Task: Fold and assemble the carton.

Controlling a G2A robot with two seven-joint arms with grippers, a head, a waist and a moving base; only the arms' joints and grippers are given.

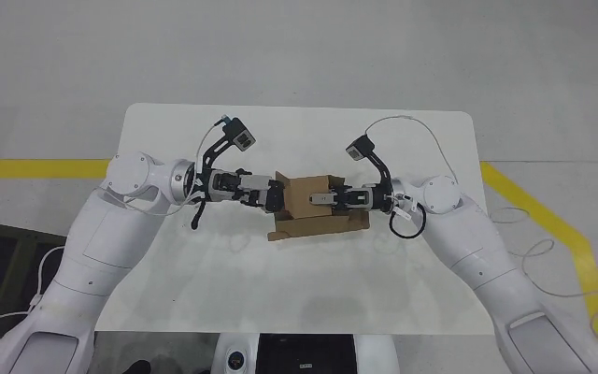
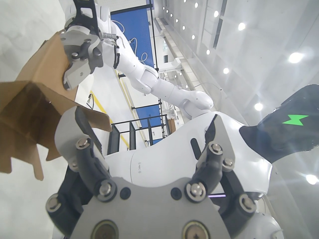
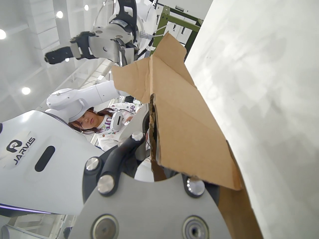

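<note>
A brown carton [image 1: 301, 187] is held up partly unfolded above the middle of the white table [image 1: 187, 280], flaps spread towards the front edge. My right gripper [image 1: 323, 198] comes in from the right and is shut on one upright carton wall [image 3: 184, 130], whose torn edge runs between its fingers [image 3: 140, 125]. The left wrist view shows that same right gripper [image 2: 68, 80] pinching the wall of the carton [image 2: 30, 110]. My left gripper [image 1: 277, 198] is at the carton's left end. This left gripper [image 2: 147, 115] is wide open, with one finger [image 2: 84, 125] against a loose flap.
The carton is the one loose object above the table. Bare tabletop shows around it on all sides. Cables loop off both wrists [image 1: 411, 122]. A yellow floor line [image 1: 47, 168] runs beyond the table's left and right edges.
</note>
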